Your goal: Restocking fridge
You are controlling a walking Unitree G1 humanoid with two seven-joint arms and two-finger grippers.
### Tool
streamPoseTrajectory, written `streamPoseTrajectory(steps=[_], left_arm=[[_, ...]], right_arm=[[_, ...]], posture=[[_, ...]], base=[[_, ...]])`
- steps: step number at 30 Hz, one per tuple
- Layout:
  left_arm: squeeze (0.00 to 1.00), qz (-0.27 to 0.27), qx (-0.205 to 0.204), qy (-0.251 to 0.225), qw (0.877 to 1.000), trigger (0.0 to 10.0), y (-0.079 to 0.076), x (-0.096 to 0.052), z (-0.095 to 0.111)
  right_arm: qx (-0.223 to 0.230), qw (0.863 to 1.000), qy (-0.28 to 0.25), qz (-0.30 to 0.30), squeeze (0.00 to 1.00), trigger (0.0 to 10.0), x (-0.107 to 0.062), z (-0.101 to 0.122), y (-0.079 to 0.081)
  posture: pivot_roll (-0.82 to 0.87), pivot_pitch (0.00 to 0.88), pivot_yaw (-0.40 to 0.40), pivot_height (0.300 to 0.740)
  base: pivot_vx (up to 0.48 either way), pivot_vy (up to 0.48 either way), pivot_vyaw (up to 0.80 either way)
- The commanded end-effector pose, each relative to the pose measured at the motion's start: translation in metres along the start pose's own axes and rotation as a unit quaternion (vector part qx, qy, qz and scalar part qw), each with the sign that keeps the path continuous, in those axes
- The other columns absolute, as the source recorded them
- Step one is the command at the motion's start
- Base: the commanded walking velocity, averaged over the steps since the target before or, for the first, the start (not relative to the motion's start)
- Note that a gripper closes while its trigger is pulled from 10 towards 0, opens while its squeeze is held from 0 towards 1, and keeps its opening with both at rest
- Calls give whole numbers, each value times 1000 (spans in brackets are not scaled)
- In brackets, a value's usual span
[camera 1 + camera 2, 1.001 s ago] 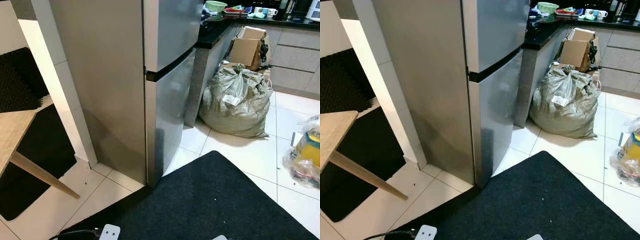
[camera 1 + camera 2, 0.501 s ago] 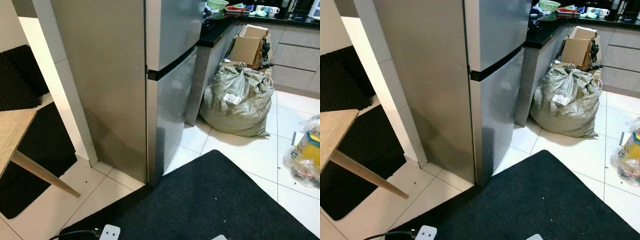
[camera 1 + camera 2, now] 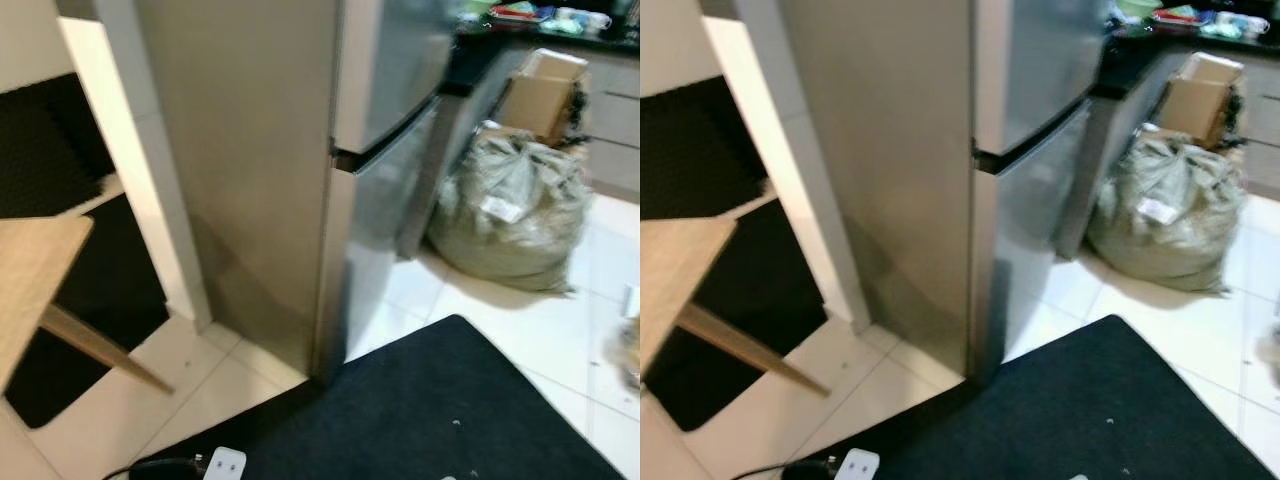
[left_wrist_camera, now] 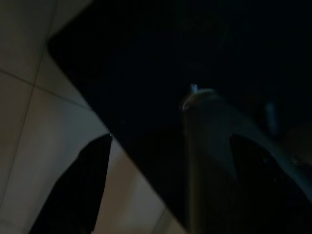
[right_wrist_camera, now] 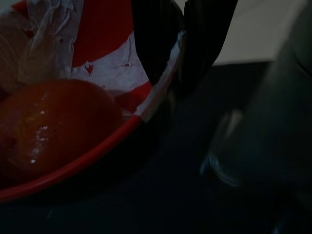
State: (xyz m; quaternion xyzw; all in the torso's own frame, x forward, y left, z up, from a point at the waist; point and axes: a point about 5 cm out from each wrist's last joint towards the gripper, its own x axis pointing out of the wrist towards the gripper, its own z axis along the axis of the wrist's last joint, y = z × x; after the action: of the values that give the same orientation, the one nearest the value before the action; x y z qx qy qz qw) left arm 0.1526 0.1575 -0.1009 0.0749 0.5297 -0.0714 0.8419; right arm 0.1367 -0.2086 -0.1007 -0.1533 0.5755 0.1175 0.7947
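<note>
Landmark: steel two-door fridge (image 3: 380, 170); both doors closed, its front corner facing the camera.
Step in hand (judged): approach to the fridge front. Head views are blurred, so the robot is likely walking or turning.
Right tool (image 5: 183, 48): the two black fingers are pinched narrow on the rim of a red bowl (image 5: 73, 165).
Bowl contents: one orange-red round fruit (image 5: 53, 126), probably a tomato or an orange; white plastic wrap (image 5: 53, 29) crumpled behind it.
Task's thing: the bowl hangs low at the robot's right side, over the black floor mat (image 3: 430, 410), short of the fridge.
Left tool (image 4: 141, 185): over the mat edge and pale floor tiles; view very dark, cannot tell whether the fingers are wide or narrow.
Doing it well (judged): keep the bowl level so the fruit does not roll out. Square up to the door face, not the corner. The free left arm should pull the door, since the right one is loaded.
Right of fridge: a stuffed grey-green sack (image 3: 510, 215) on the floor, a cardboard box (image 3: 545, 95) behind it.
Left of fridge: a wooden surface (image 3: 35, 285).
Bottom of the head views: white part of the robot itself, with its cable.
</note>
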Motion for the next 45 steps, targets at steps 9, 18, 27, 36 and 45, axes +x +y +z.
streamPoseTrajectory(steps=[9,18,27,36,45], left_arm=[[0,-7,5,13,1000,10000,-3,0,-6],[0,-4,-9,3,1000,10000,-3,0,-5],[0,-11,-2,7,1000,10000,-3,0,-5],[0,-14,-2,8,1000,10000,-4,0,-6],[0,-15,-1,8,1000,10000,-4,0,-6]], right_arm=[[-4,1000,2,-5,0,10000,-1,-4,-2],[-7,1000,3,-4,0,10000,-1,-4,-2],[-4,1000,2,-3,0,10000,-1,-4,-2],[-8,1000,5,-3,0,10000,-1,-6,-3],[-12,1000,3,-3,0,10000,-1,-3,-4]], posture=[[-35,0,-6,740],[-35,0,-6,740],[-36,0,-5,740],[-35,0,-4,740],[-36,0,-4,740]], base=[[418,0,0],[87,0,-342],[0,-200,0],[0,-455,0],[0,-454,0]])
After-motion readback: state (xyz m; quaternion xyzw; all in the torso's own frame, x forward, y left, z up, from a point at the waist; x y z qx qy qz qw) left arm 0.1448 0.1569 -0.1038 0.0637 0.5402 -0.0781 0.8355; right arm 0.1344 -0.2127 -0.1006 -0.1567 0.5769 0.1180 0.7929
